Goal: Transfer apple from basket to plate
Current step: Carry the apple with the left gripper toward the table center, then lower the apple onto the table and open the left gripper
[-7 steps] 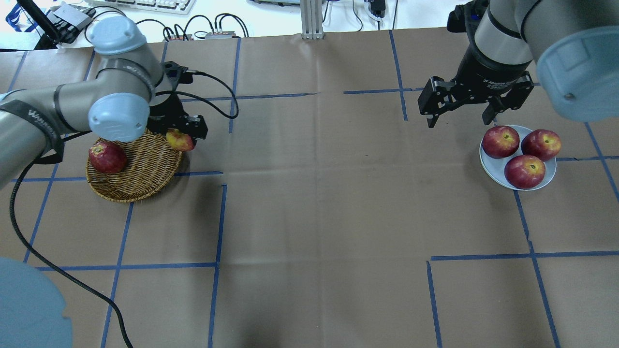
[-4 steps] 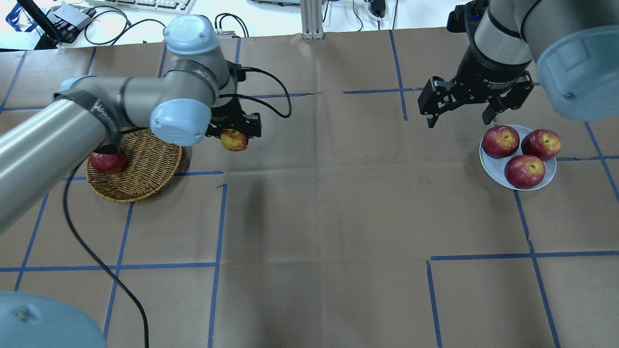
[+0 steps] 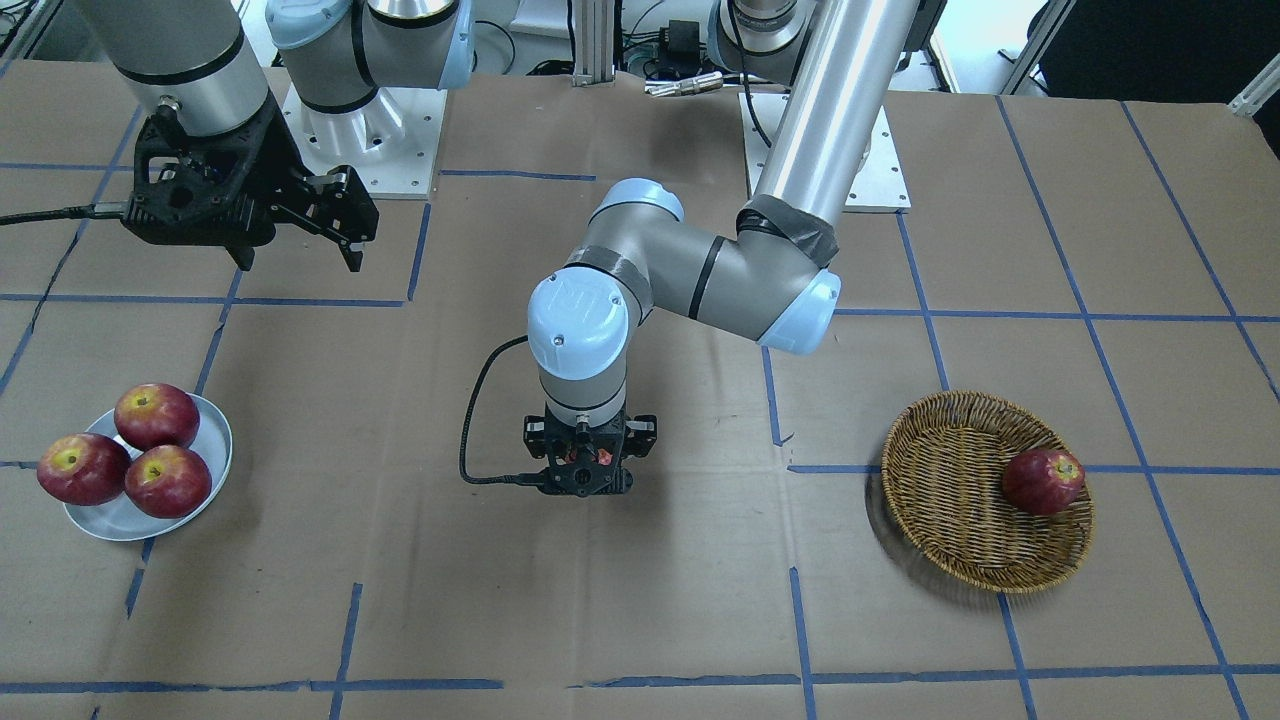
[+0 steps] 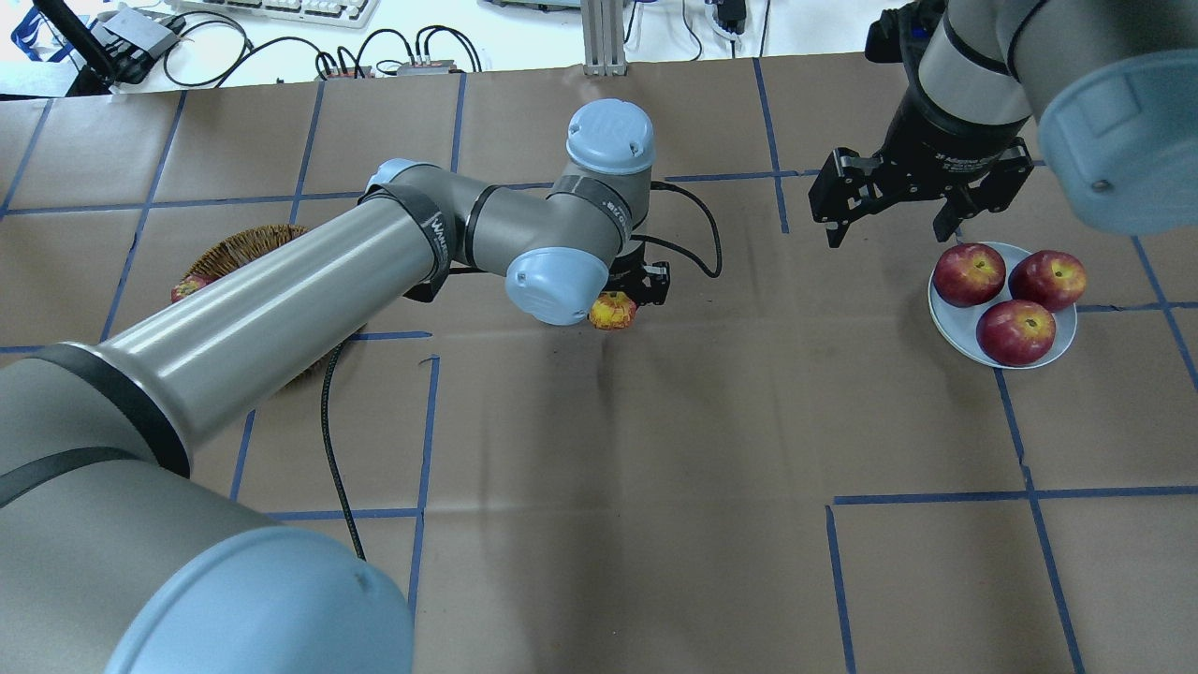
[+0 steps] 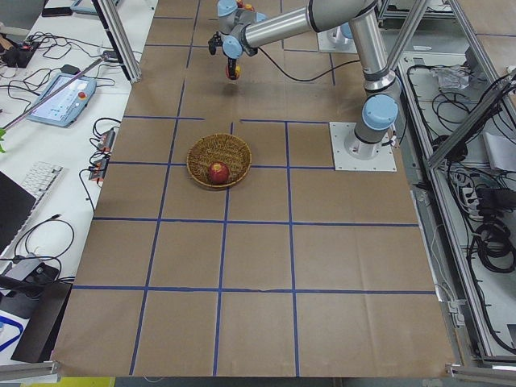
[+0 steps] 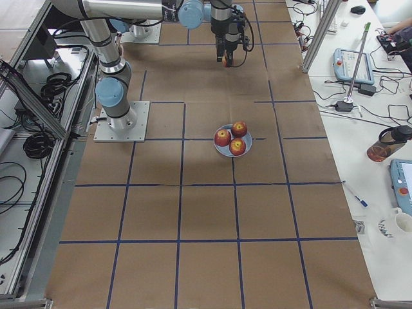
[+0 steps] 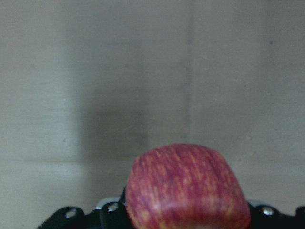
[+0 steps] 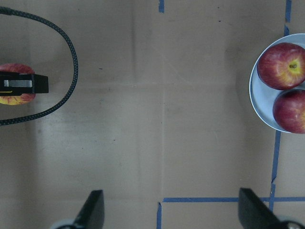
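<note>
My left gripper (image 4: pixel 620 301) is shut on the pinkish-red apple (image 4: pixel 612 312) with pale streaks and holds it above the middle of the table; the apple fills the bottom of the left wrist view (image 7: pixel 187 187). In the front view the gripper (image 3: pixel 588 468) hangs over bare paper between basket and plate. The wicker basket (image 3: pixel 960 520) stands at the robot's left and holds one dark red apple (image 3: pixel 1043 481). The pale blue-grey plate (image 4: pixel 947 316) at the robot's right carries three dark red apples (image 4: pixel 969 274). My right gripper (image 4: pixel 894 220) is open and empty, hovering just beside the plate.
Brown paper with blue tape lines covers the table (image 4: pixel 618 487). The left arm's black cable (image 4: pixel 328 449) trails over the table near the basket. Cables and a keyboard lie beyond the far edge (image 4: pixel 281 9).
My left arm has carried the apple out of the basket and rightward to the table's middle. The right arm has not moved.
</note>
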Available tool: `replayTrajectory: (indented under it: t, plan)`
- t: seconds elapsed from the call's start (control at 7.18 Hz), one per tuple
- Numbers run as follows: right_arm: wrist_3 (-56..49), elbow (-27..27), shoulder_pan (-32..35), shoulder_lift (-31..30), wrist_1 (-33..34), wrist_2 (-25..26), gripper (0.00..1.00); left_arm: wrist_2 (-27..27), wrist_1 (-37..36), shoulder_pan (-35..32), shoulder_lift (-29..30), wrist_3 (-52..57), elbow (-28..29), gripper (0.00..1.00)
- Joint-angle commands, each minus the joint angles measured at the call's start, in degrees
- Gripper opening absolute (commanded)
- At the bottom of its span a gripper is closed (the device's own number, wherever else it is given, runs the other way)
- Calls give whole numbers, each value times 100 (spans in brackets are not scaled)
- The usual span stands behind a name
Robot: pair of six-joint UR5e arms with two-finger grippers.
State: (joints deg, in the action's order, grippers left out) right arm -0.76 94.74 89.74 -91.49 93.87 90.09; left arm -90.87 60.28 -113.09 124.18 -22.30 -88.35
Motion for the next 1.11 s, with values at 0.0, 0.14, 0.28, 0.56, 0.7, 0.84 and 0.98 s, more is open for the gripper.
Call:
replayTrajectory:
  t: [0.0, 0.14, 0.28, 0.56, 0.7, 0.84, 0.98]
  plan:
    - [-3, 0, 0, 0, 0, 0, 100, 210, -25, -12, 19, 6, -50, 42]
    - [-3, 0, 0, 0, 0, 0, 100, 219, -86, 14, 88, 15, -50, 42]
    - [-3, 0, 0, 0, 0, 0, 100, 210, -174, 15, 159, 50, -42, 42]
    - [-3, 0, 0, 0, 0, 0, 100, 219, -184, 32, 168, 42, -41, 44]
    - [-3, 0, 0, 0, 0, 0, 100, 219, -184, 50, 168, 50, -59, 59]
    - [-3, 0, 0, 0, 0, 0, 100, 210, -184, 50, 168, 7, -59, 83]
    - [-3, 0, 0, 0, 0, 0, 100, 219, -184, 50, 168, 6, -68, 96]
